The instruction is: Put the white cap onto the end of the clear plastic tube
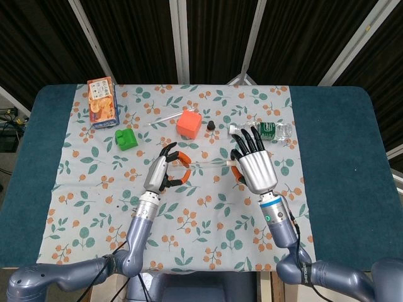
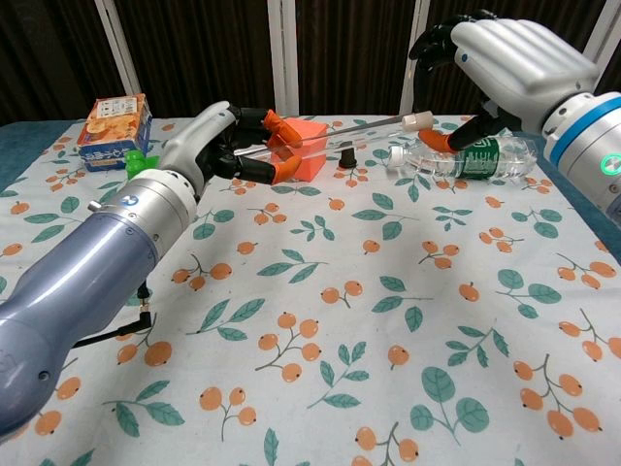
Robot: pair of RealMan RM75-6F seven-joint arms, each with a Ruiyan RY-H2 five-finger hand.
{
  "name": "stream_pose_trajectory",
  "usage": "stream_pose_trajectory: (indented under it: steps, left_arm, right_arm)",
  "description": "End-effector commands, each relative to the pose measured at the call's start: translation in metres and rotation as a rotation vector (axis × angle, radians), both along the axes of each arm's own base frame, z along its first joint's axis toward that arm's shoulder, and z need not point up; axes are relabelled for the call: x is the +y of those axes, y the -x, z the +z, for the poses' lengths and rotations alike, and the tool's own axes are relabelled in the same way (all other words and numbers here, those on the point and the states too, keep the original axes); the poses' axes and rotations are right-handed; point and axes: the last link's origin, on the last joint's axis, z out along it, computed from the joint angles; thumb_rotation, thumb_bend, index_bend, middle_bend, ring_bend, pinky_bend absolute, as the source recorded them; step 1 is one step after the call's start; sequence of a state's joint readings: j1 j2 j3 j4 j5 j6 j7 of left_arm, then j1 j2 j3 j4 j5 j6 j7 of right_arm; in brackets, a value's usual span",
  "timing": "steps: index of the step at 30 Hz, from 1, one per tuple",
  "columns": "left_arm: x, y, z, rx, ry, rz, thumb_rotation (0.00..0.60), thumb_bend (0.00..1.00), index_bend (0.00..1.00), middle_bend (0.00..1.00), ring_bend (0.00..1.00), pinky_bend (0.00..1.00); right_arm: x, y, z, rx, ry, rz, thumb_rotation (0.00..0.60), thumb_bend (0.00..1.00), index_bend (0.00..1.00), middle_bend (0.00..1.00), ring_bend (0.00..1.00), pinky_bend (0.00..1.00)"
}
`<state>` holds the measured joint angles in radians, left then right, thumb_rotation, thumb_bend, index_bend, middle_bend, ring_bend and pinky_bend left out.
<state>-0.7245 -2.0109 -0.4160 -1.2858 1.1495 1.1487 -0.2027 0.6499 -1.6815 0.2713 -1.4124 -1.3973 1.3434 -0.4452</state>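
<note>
Clear plastic tube (image 2: 335,135) held aloft over the bench, long axis left–right, pinched at its near end by left hand (image 2: 233,144); white cap (image 2: 417,121) sits at its far tip, pinched by right hand (image 2: 505,68).

I see a white cloth (image 1: 208,207) printed with orange berries and green leaves over a dark teal table (image 1: 340,157), an orange cube (image 1: 189,123), a green block (image 1: 126,138), an orange-printed box (image 1: 102,102), a green-labelled clear bottle (image 2: 466,157), and silver hands with black, orange-tipped fingers (image 2: 254,167).
</note>
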Motion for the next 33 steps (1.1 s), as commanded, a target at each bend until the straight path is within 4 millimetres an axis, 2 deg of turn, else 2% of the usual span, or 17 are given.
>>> stream_pose_trajectory:
  steps: [1, 33]
  left_arm:
    - [-0.0007, -0.0016, 0.0003, -0.005, 0.0, 0.004, 0.6, 0.83, 0.57, 0.52, 0.08, 0.0]
    - [-0.0035, -0.0086, 0.0008, -0.028, -0.005, 0.005, 0.6, 0.83, 0.57, 0.52, 0.08, 0.0]
  right_arm:
    - [0.0005, 0.0002, -0.0002, 0.0, 0.0, 0.0, 0.6, 0.41, 0.6, 0.23, 0.12, 0.07]
    - [0.007, -0.0044, 0.0023, -0.009, -0.003, 0.012, 0.6, 0.41, 0.6, 0.23, 0.12, 0.07]
